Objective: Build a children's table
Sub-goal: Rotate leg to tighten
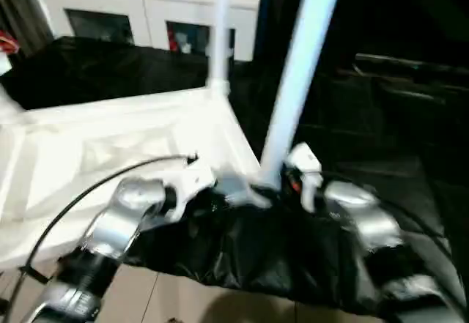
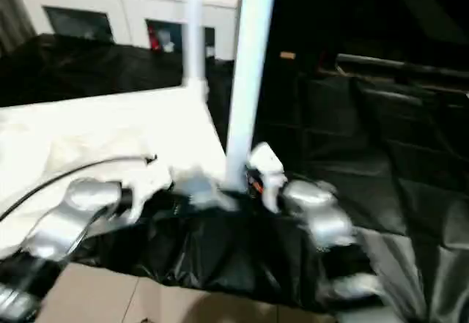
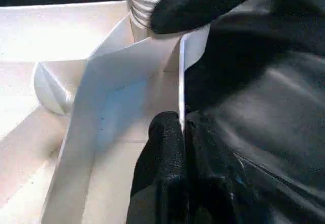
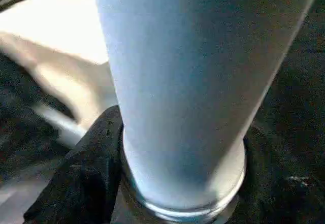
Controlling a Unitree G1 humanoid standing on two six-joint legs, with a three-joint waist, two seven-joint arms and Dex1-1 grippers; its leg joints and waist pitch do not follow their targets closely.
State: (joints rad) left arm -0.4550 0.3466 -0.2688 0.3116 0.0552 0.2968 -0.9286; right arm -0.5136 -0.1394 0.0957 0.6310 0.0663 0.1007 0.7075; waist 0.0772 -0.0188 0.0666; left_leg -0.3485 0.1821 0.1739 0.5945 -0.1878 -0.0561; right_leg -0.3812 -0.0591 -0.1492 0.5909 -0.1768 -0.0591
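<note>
Right gripper (image 1: 282, 180) closed around upright leg (image 1: 300, 74), apparently entering the tabletop (image 1: 110, 154) corner socket at 5 o'clock; left gripper (image 3: 175, 71) pinches the rim.

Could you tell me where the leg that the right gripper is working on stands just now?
The leg stands at the tabletop's near right corner, by the right gripper, leaning slightly right; another leg stands at the far corner.

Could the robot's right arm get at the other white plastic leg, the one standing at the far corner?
Probably not as things stand: the right gripper is busy at the base of the near white tube leg, and the far white leg stands beyond it across the white ribbed tabletop.
</note>
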